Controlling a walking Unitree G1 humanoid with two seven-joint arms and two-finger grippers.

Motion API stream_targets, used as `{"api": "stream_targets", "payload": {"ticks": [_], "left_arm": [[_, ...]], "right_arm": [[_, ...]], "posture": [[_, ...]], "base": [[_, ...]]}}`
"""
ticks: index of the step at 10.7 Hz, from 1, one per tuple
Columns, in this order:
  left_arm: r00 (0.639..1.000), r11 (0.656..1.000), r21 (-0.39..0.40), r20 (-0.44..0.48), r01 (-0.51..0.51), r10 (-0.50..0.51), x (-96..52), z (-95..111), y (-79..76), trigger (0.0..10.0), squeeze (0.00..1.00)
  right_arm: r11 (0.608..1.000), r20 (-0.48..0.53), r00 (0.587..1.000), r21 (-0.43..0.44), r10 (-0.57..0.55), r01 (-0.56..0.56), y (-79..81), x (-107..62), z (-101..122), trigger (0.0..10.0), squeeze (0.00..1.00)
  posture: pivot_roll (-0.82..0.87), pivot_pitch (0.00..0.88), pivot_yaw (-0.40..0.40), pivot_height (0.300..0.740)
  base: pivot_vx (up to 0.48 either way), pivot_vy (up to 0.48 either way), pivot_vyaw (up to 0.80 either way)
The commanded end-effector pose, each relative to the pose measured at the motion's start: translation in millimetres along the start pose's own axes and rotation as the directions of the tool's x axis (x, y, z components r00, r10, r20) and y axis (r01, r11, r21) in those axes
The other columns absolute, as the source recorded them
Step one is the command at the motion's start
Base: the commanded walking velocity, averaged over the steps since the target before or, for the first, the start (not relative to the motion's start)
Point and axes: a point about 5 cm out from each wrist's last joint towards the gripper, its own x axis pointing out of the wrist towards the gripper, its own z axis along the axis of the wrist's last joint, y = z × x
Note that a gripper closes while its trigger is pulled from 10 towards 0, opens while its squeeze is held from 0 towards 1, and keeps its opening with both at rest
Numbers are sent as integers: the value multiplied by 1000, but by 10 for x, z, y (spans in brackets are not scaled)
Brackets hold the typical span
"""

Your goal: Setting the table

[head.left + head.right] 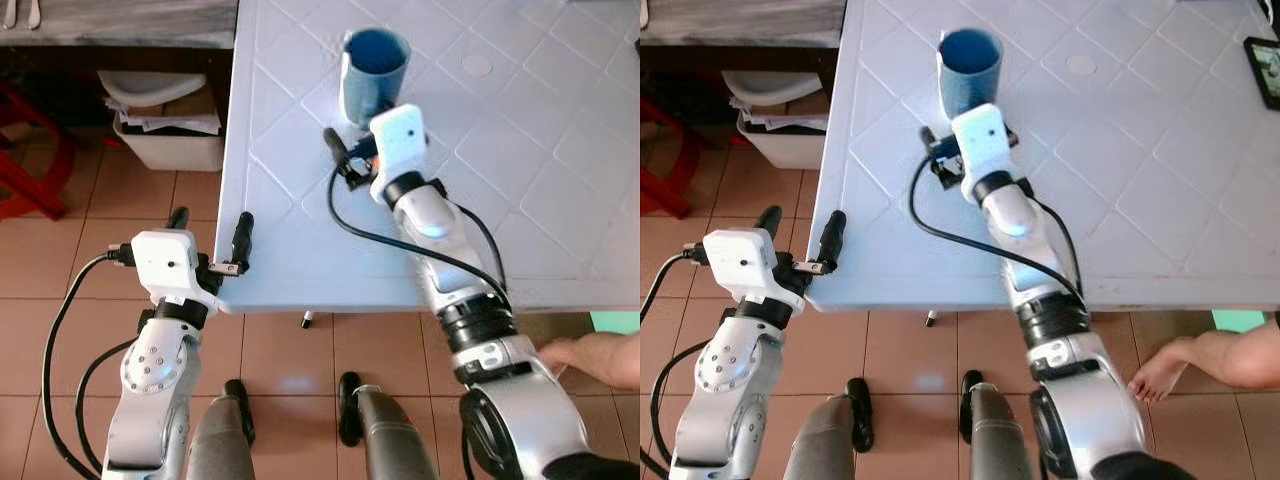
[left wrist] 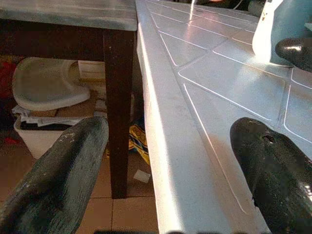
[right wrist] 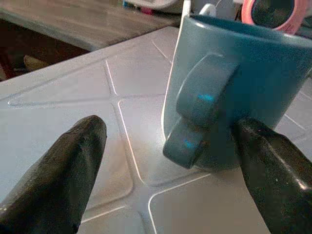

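Mug: I see one blue mug [image 1: 375, 72], glazed, with a thick loop handle [image 3: 197, 109].
Pose: upright, mouth open to the top, nothing visible inside.
Place: it stands on the white diamond-patterned desk [image 1: 560, 150], near the desk's left edge.
Handle: it faces my right claw [image 3: 170, 165].

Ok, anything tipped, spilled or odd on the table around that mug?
Nothing stands out. The blue mug stands upright on the white table, no spill visible, handle toward the open right gripper. The left gripper straddles the table's edge.
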Motion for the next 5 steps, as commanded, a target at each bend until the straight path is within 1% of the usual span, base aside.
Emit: {"api": "stream_targets", "payload": {"ticks": [1, 2, 3, 4, 5], "left_arm": [[1000, 1000, -4, -22, 6, -6, -44, -39, -6, 10000, 0], [999, 999, -35, 21, 31, -31, -36, 33, -44, 10000, 0], [999, 999, -34, 20, 32, -31, -30, 35, -47, 10000, 0], [999, 999, -34, 20, 33, -32, -23, 31, -53, 10000, 0], [999, 999, -25, 18, 35, -34, -13, 15, -61, 10000, 0]], "right_arm": [[1000, 18, 1000, -7, -11, 12, -16, 13, 28, 10000, 0], [999, 59, 997, -27, -46, 48, -43, 38, 102, 7137, 0], [997, 63, 996, -41, -67, 69, -57, 33, 101, 0, 0], [994, 64, 994, -49, -90, 93, -80, 21, 93, 0, 0], [988, 57, 989, -63, -137, 140, -142, -3, 66, 0, 0]], "posture": [[21, 343, -49, 740], [21, 341, -52, 740], [21, 341, -52, 740], [18, 339, -54, 740], [12, 336, -53, 740]], "base": [[0, 0, 0], [0, 0, 0], [0, 0, 0], [0, 0, 0], [0, 0, 0]]}}
